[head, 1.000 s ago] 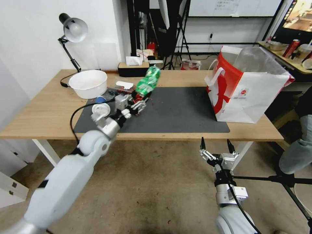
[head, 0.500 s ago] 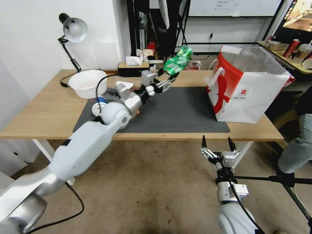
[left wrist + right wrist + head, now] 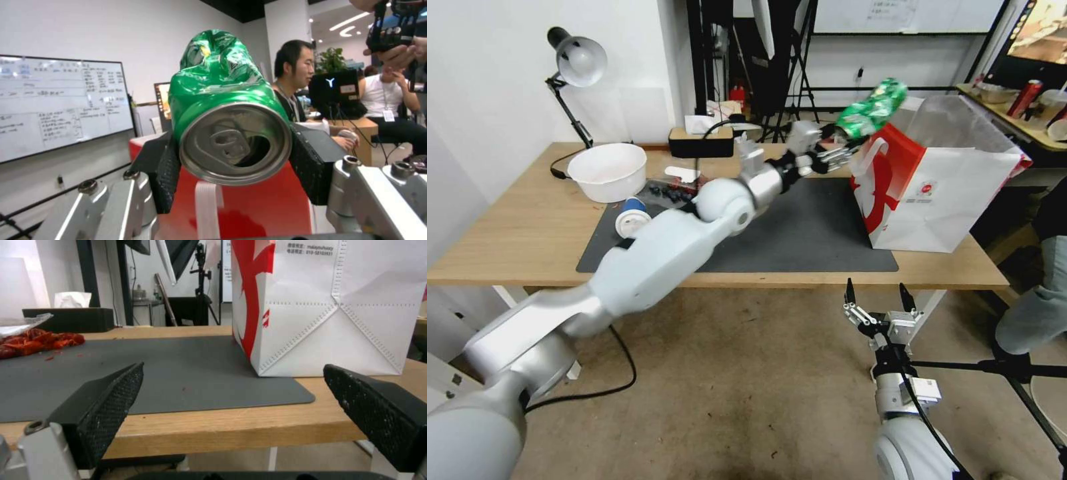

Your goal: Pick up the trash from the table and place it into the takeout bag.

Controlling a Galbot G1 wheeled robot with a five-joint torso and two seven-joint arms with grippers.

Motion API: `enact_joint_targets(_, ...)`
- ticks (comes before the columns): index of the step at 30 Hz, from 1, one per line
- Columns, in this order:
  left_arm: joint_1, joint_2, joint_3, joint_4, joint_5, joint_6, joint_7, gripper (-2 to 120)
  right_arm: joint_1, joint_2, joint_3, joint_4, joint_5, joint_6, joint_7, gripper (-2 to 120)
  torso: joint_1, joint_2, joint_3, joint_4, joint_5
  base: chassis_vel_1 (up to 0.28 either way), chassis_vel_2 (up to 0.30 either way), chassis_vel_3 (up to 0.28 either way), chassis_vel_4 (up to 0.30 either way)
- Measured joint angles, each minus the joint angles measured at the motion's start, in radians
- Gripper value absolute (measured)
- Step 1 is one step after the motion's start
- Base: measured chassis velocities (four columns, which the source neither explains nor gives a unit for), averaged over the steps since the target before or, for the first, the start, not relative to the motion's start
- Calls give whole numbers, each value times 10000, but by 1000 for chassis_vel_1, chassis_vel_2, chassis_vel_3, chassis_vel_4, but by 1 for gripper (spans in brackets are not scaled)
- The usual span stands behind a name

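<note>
The left gripper [image 3: 842, 141] is reaching across the long light-wood table [image 3: 514, 227] with its arm stretched out over the large dark grey rectangular mat [image 3: 800, 230], and it is gripping the crushed green aluminium can [image 3: 872, 108] between its 2 black textured pads [image 3: 162, 166]. In the left wrist view the can [image 3: 222, 100] is lying lengthwise between the pads, its open silver top with the pull tab facing the camera, and the red side of the bag with a white handle is showing just below it. In the head view the can is hanging in the air at the left upper edge of the large white paper takeout bag [image 3: 954, 200] with red sides, beside the white handles; whether it is already over the opening I cannot tell.

The bag is standing upright on the right end of the mat. At the mat's left end a blue cup with a white lid [image 3: 630, 219] is lying on its side, near a wide white bowl [image 3: 608, 171] on the bare wood. A black tissue box [image 3: 700, 141] is sitting at the far edge of the table.

The right gripper [image 3: 878, 299] is hanging low in front of the table's near edge, its 2 black fingers [image 3: 104, 403] spread wide apart and gripping nothing.
</note>
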Motion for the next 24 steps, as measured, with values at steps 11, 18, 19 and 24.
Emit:
enact_joint_targets(11, -1237, -1559, 824, 1776, -182, -95, 68, 53, 37, 138, -1, -68, -3, 64, 1, 100, -1, 0, 0, 0, 0, 0, 0, 0, 0)
enact_joint_targets(18, -1696, -2489, 956, 2800, -184, -204, 267, 53, 20, 197, -1, -92, -9, 117, 1, 100, -1, 0, 0, 0, 0, 0, 0, 0, 0)
enact_joint_targets(19, -1792, -2681, 979, 3064, -181, -227, 352, 53, 13, 208, 1, -98, -9, 134, 1, 100, -1, -1, 0, -1, 0, 0, 0, 0, 0)
enact_joint_targets(24, -1971, -3070, 1036, 3733, -170, -230, 535, 53, 35, 255, 5, -126, -17, 164, 2, 100, -2, 0, 0, -5, -1, 0, 0, 0, 0)
